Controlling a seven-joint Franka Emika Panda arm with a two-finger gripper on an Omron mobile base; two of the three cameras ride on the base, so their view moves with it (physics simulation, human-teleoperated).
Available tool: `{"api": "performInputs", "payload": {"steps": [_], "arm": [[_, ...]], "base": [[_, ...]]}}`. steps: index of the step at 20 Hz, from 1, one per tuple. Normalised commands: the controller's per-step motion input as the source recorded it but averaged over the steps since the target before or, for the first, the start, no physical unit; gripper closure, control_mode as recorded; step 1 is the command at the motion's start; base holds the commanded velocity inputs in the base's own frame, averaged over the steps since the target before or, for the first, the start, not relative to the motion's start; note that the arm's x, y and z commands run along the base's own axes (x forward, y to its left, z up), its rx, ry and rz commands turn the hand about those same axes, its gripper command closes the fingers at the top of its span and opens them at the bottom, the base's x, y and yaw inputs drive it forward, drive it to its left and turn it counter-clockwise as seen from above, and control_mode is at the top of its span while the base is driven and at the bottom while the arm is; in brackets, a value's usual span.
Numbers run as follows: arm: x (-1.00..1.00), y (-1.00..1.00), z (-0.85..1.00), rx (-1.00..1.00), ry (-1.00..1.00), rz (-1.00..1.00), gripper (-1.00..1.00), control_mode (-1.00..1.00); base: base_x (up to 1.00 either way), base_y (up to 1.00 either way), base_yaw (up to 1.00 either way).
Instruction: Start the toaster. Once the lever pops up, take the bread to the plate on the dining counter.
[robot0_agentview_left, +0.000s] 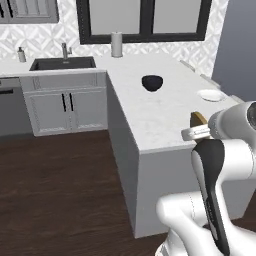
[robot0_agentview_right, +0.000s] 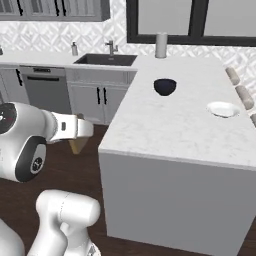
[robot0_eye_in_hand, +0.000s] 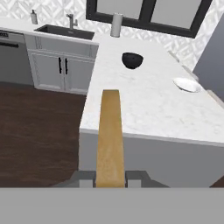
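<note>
- Now the small golden-tan bread slice (robot0_eye_in_hand: 109, 135) is held edge-on between the closed fingers of the gripper (robot0_eye_in_hand: 110, 177), near the marble dining counter (robot0_eye_in_hand: 148, 109).
- Next, it should be carried to the round white plate (robot0_eye_in_hand: 187, 84) at the far right.

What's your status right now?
Gripper shut on bread. Plate bare, far right on counter. Black bowl off the path.

White plate (robot0_agentview_right: 223, 109) on dining counter (robot0_agentview_right: 170, 125)

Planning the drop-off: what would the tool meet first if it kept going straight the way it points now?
Probably the near edge of the dining counter: the tool, holding the bread, points over that edge. The black bowl lies farther along; depth is unclear.
</note>
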Motion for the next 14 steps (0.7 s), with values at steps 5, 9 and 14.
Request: {"api": "performInputs", "payload": {"steps": [5, 9, 14], "arm": [[0.00, 0.00, 0.00, 0.00, 0.00, 0.00, 1.00, 1.00], [0.00, 0.00, 0.00, 0.00, 0.00, 0.00, 1.00, 1.00], [0.00, 0.00, 0.00, 0.00, 0.00, 0.00, 1.00, 1.00]], "base": [[0.02, -1.00, 0.19], [0.05, -1.00, 0.13], [0.15, -1.00, 0.10]]}}
